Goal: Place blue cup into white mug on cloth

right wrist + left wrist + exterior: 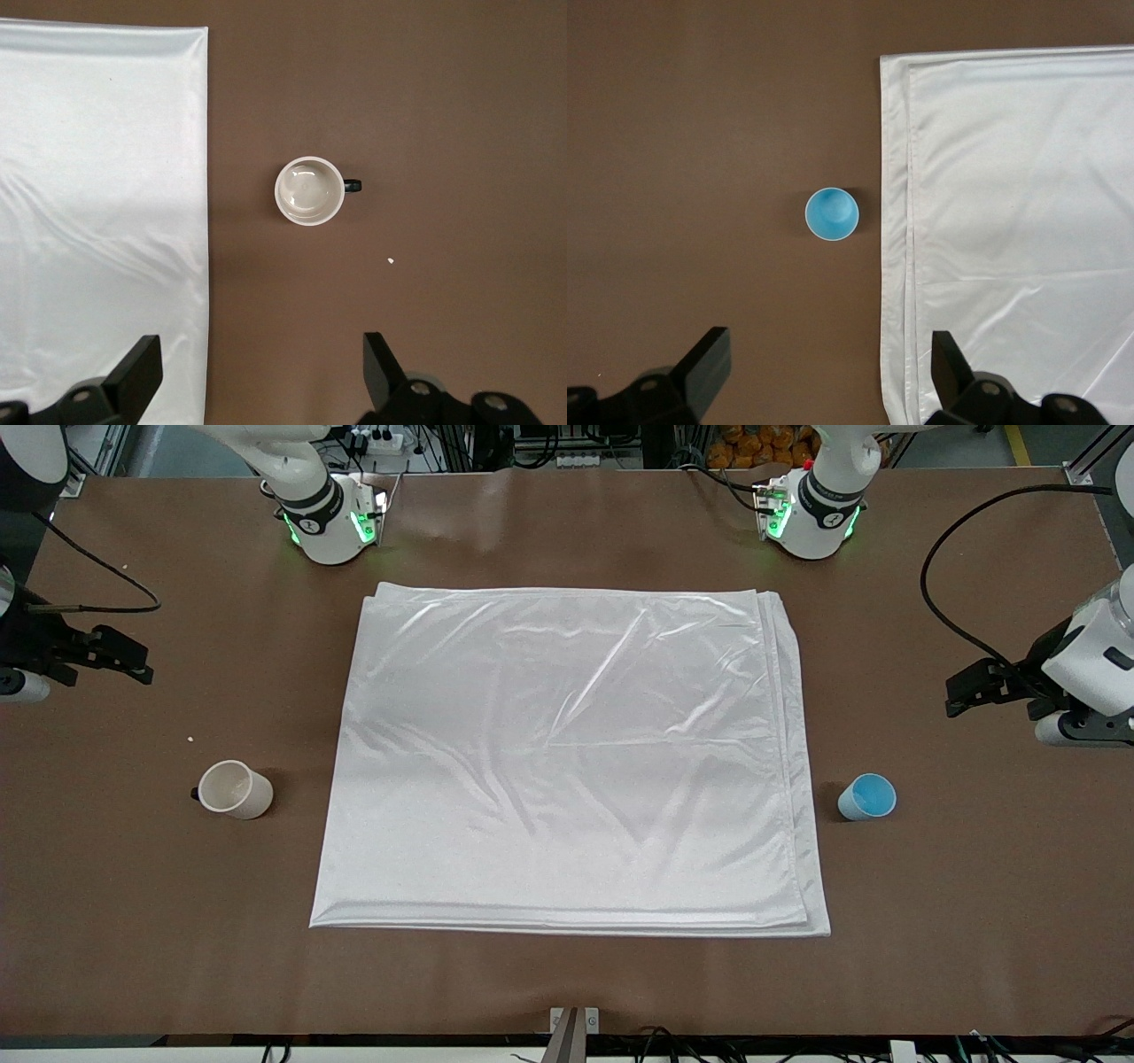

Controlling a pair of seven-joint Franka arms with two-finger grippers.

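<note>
The white cloth (567, 762) lies flat in the middle of the brown table. The blue cup (867, 796) stands upright on the bare table beside the cloth's edge at the left arm's end; it also shows in the left wrist view (832, 213). The white mug (235, 789) (308, 191) stands upright on the bare table at the right arm's end, its black handle pointing away from the cloth. My left gripper (955, 695) is open and empty, above the table near the blue cup (831, 359). My right gripper (142, 664) is open and empty, above the table near the mug (260, 359).
The cloth's folded edges show in both wrist views (1010, 221) (97, 195). A small white crumb (190, 738) lies on the table near the mug. A black cable (930, 584) lies at the left arm's end. A metal bracket (574, 1020) sits at the table's front edge.
</note>
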